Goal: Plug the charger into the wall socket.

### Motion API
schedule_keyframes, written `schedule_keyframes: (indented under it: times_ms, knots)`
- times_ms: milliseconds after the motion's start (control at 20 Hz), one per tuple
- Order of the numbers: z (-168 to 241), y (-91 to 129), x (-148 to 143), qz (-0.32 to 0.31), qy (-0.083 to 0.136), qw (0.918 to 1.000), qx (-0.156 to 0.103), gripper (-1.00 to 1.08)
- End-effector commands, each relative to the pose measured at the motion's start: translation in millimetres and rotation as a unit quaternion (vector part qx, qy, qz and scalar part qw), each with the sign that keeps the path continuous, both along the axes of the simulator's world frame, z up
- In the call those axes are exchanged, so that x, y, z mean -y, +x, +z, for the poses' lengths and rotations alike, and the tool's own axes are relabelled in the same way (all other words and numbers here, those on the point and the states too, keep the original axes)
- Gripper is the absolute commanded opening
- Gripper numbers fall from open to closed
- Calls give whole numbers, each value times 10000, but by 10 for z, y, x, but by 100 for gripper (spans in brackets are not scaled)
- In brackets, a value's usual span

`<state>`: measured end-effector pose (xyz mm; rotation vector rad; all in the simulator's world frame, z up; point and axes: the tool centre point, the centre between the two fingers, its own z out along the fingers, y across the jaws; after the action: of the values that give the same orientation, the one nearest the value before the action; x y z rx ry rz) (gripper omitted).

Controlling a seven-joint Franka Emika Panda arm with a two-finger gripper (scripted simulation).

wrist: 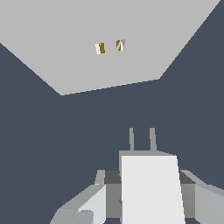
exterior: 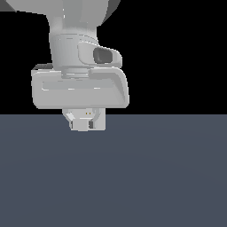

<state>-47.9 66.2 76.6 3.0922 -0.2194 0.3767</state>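
Observation:
In the wrist view my gripper (wrist: 148,197) is shut on the charger (wrist: 151,183), an off-white block held between the grey fingers (wrist: 92,203). Its two thin prongs (wrist: 131,140) point toward the wall socket (wrist: 65,48), a flat pale plate with two small orange slots (wrist: 101,48). A stretch of dark floor shows between the prong tips and the plate, so they are apart. The prongs sit a little off line from the slots. In the exterior view the hand (exterior: 80,88) hides most of the charger (exterior: 80,126) and the wall socket (exterior: 100,119) just behind it.
A dark grey-blue floor (exterior: 155,177) spreads under everything. Beyond it the background is black. No other objects show in either view.

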Motion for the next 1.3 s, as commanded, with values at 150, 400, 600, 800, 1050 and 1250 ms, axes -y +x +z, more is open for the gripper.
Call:
schedule_keyframes:
  times_ms: [150,400,600,800,1050,1250]
  knots:
    - [126,67,-29,477,2,9989,-6,-100]
    - [196,103,-49,748,6,9972,-14,-100]
    - [227,119,-60,870,9,9962,-20,-100]
    - [236,124,-62,908,9,9959,-22,-100]
    - [235,125,-66,908,9,9959,-22,-100]
    - [236,169,-68,908,9,9959,-22,-100]
